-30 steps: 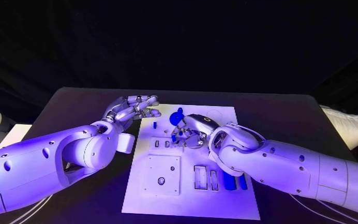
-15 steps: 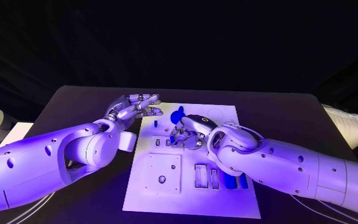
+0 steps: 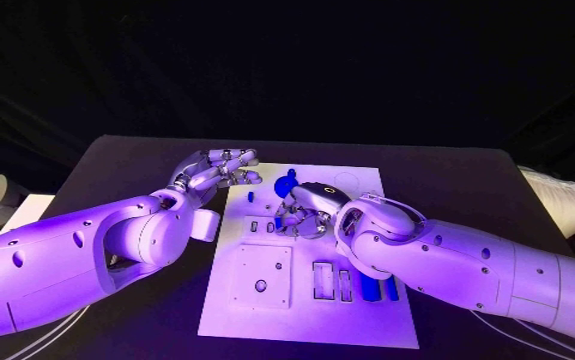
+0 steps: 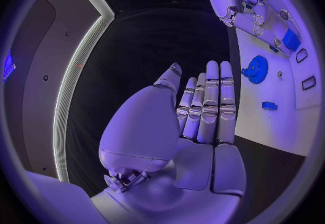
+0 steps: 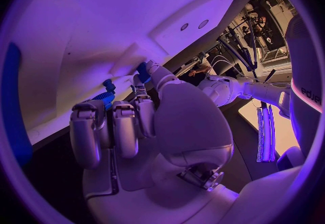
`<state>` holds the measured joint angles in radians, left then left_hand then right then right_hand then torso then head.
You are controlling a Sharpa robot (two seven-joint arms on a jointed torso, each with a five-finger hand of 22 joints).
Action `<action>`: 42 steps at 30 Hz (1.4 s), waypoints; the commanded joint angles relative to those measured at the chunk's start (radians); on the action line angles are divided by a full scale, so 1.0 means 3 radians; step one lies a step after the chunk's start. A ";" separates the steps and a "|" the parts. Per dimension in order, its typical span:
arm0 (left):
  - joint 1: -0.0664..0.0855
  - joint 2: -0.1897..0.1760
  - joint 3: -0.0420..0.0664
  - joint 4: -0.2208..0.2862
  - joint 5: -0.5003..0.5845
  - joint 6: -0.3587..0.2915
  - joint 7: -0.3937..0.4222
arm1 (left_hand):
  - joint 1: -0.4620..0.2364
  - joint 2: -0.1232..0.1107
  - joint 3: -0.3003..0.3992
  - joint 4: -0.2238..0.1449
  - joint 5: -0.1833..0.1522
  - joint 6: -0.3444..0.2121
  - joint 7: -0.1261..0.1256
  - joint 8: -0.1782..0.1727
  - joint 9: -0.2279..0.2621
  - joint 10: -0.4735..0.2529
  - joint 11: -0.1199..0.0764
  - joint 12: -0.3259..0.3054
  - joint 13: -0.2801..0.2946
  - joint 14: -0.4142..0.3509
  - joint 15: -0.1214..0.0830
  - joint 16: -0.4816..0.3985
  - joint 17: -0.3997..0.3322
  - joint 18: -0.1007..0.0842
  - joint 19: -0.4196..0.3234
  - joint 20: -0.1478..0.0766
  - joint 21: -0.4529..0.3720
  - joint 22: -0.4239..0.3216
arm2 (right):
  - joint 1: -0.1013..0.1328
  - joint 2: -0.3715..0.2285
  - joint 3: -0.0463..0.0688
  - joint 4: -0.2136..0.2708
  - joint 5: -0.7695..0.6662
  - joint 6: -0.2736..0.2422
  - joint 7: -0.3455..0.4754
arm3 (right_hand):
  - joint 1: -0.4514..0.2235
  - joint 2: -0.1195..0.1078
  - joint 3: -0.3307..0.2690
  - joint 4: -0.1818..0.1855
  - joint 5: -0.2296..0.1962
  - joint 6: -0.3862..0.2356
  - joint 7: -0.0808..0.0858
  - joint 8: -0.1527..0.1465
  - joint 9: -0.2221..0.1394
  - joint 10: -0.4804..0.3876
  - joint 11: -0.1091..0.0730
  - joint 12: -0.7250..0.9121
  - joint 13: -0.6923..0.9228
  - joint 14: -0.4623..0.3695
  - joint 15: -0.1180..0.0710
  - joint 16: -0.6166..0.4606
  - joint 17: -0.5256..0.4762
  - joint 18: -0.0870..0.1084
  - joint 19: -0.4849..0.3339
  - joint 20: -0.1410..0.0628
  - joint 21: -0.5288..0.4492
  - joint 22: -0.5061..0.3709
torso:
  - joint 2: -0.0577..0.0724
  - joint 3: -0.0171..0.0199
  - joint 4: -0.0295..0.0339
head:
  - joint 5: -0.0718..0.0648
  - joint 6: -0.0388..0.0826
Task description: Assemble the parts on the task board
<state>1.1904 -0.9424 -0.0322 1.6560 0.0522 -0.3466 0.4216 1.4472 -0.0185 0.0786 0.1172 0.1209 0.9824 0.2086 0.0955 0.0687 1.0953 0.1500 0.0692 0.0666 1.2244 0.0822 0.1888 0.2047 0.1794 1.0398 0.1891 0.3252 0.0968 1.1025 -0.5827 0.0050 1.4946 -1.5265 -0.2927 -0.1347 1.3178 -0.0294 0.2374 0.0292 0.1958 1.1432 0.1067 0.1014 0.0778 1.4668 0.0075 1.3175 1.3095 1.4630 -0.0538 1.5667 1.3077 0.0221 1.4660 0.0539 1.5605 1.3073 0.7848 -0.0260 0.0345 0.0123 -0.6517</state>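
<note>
The white task board (image 3: 347,327) lies in the middle of the black table. My right hand (image 3: 306,212) hovers low over its middle, fingers curled in, pinching a small blue part (image 5: 142,70) at the fingertips; the same part (image 4: 291,39) also appears in the left wrist view. A blue gear (image 3: 284,185) stands just beyond that hand, and a tiny blue piece (image 3: 249,197) lies to its left. My left hand (image 3: 222,169) floats beside the board's far left corner, fingers straight and together, holding nothing. Two blue bars (image 3: 377,290) lie near the board's front right.
A square white plate with holes (image 3: 262,279) sits in the board's front left, with narrow slots (image 3: 323,281) next to it. The black table (image 3: 132,160) runs out to the left of the board. Both white forearms reach over the front of the table.
The left hand has stayed still. The right hand stays over the board's middle with the small part.
</note>
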 commanded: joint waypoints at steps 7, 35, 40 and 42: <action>0.0000 0.0005 0.0001 0.0005 0.0009 0.0067 0.0017 | 0.0012 0.0019 0.0000 -0.0020 -0.0006 0.0015 0.0013 -0.0020 0.0001 0.0007 0.0000 -0.0017 -0.0003 -0.0009 0.0012 -0.0016 0.0005 0.0011 0.0004 0.0009 -0.0014 -0.0004 | -0.0027 -0.0001 -0.0027 -0.0017 -0.0124 0.0239 -0.0167 | -0.0144 -0.0133 -0.0059 0.0055 0.0084 -0.0107 0.0027 -0.0120 0.0007 -0.0082 0.0070 -0.0232 0.0268 0.0356 0.0041 0.0005 0.0862 -0.0038 0.0267 0.0030 -0.0037 0.0733 | -0.0002 -0.0005 0.0002 | -0.0001 -0.0007; -0.0001 0.0002 0.0000 -0.0002 0.0009 0.0076 0.0009 | 0.0011 0.0022 0.0003 -0.0022 -0.0005 0.0014 0.0012 -0.0025 0.0000 0.0005 0.0001 -0.0017 -0.0003 -0.0006 0.0013 -0.0021 0.0012 0.0011 0.0005 0.0009 -0.0015 -0.0006 | -0.0028 -0.0014 -0.0029 0.0030 -0.0168 -0.0406 -0.0096 | -0.0398 -0.0350 -0.0506 0.0328 -0.0208 -0.0439 0.0108 -0.0128 -0.0033 -0.0159 0.0155 -0.0381 0.0176 0.0354 0.0118 -0.0001 0.0853 -0.0023 0.0234 0.0111 -0.0072 0.0670 | -0.0002 0.0000 0.0004 | -0.0005 0.0006; -0.0003 0.0005 0.0000 -0.0016 0.0009 0.0064 0.0000 | 0.0012 0.0038 0.0020 -0.0035 -0.0007 0.0071 -0.0063 -0.0026 0.0006 0.0084 -0.0076 -0.0003 0.0001 0.0361 -0.0098 0.0174 0.0168 0.0022 0.0285 -0.0095 0.0161 0.0069 | -0.0029 -0.0068 -0.0025 0.0128 -0.0154 -0.0576 0.0023 | -0.0369 -0.0353 -0.0545 0.0354 -0.0199 -0.0452 0.0111 -0.0125 -0.0031 -0.0164 0.0158 -0.0386 0.0171 0.0351 0.0121 -0.0006 0.0844 -0.0022 0.0231 0.0115 -0.0075 0.0665 | -0.0003 0.0003 0.0004 | 0.0008 -0.0004; -0.0003 0.0005 -0.0001 -0.0025 -0.0003 0.0054 -0.0017 | -0.0004 0.0041 0.0024 -0.0030 -0.0006 0.0110 -0.0091 -0.0024 0.0009 0.0152 -0.0111 0.0008 0.0004 0.0541 -0.0151 0.0297 0.0276 0.0018 0.0428 -0.0148 0.0265 0.0117 | -0.0028 -0.0104 -0.0019 0.0191 -0.0136 -0.0624 0.0090 | -0.0353 -0.0360 -0.0565 0.0365 -0.0198 -0.0453 0.0111 -0.0123 -0.0029 -0.0166 0.0158 -0.0388 0.0168 0.0352 0.0122 -0.0006 0.0845 -0.0022 0.0231 0.0115 -0.0075 0.0665 | -0.0004 0.0001 0.0000 | 0.0003 -0.0002</action>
<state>1.1895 -0.9427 -0.0328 1.6489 0.0530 -0.3445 0.4174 1.4512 -0.0146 0.0851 0.1107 0.1209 1.0097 0.1815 0.0917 0.0706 1.1338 0.1189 0.0692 0.0668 1.3725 0.0414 0.2679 0.2792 0.1793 1.1563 0.1489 0.3962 0.1282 1.0944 -0.6111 -0.0013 1.5423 -1.5653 -0.4143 -0.1508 1.2007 -0.1400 0.0733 0.1407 0.1309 1.0142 0.1429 0.0690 0.0679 1.4202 0.0539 1.2072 1.3078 1.4664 -0.0212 1.5667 1.3073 0.0222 1.4660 0.0828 1.5433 1.3077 0.7839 -0.0254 0.0355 0.0133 -0.6518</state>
